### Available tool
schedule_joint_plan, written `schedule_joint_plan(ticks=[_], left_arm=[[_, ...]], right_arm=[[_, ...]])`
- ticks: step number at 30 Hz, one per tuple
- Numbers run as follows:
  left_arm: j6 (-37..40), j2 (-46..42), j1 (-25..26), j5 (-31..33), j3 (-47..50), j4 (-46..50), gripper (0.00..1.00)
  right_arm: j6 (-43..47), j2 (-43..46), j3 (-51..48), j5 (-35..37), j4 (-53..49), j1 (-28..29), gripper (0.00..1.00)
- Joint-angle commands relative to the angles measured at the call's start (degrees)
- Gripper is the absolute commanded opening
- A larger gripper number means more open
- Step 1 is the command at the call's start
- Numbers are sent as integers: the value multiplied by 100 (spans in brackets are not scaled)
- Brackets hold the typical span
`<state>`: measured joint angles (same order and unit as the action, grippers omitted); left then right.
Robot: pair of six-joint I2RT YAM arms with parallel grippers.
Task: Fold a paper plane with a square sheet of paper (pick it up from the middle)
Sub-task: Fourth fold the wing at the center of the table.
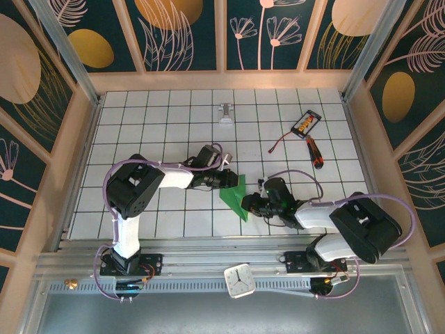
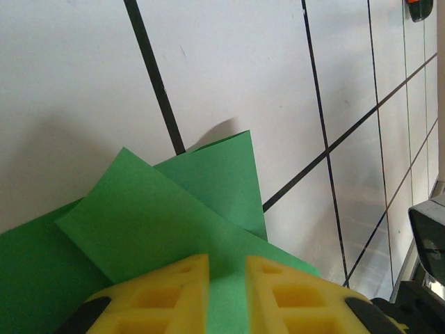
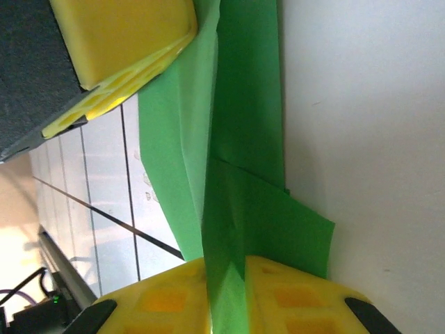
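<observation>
The square sheet of paper (image 1: 240, 198), bright green, is folded into a pointed wedge of several layers and stands tilted at the front middle of the table. My left gripper (image 1: 233, 181) reaches it from the left. In the left wrist view the paper (image 2: 160, 216) runs into the narrow gap of that gripper (image 2: 227, 268), which is part open. My right gripper (image 1: 251, 203) comes from the right. Its wrist view shows a creased fold of the paper (image 3: 250, 139) edge-on between the part-open fingers of that gripper (image 3: 226, 271). A yellow finger (image 3: 125, 42) of the left gripper sits just beyond.
A red-handled screwdriver (image 1: 315, 152) and a small black device with a red wire (image 1: 306, 122) lie at the back right. A metal clip (image 1: 226, 115) sits at the back middle. A white clock (image 1: 240, 280) lies on the front rail. Wooden walls ring the white gridded table (image 1: 153, 132).
</observation>
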<state>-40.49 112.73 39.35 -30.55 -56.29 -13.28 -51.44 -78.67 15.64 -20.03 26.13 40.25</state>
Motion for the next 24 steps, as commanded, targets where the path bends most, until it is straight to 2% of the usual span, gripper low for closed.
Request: schedule_joint_plan(ticks=[1, 6, 13, 24], left_arm=[[179, 131, -86, 489, 202, 616, 22], [182, 135, -91, 488, 206, 616, 22], [182, 133, -86, 485, 206, 607, 22], [186, 127, -86, 495, 200, 633, 22]], right_arm=[[292, 201, 156, 465, -788, 101, 21], [371, 303, 430, 1085, -1452, 509, 21], [339, 170, 587, 1420, -1611, 807, 18], [372, 98, 512, 1036, -906, 709, 7]])
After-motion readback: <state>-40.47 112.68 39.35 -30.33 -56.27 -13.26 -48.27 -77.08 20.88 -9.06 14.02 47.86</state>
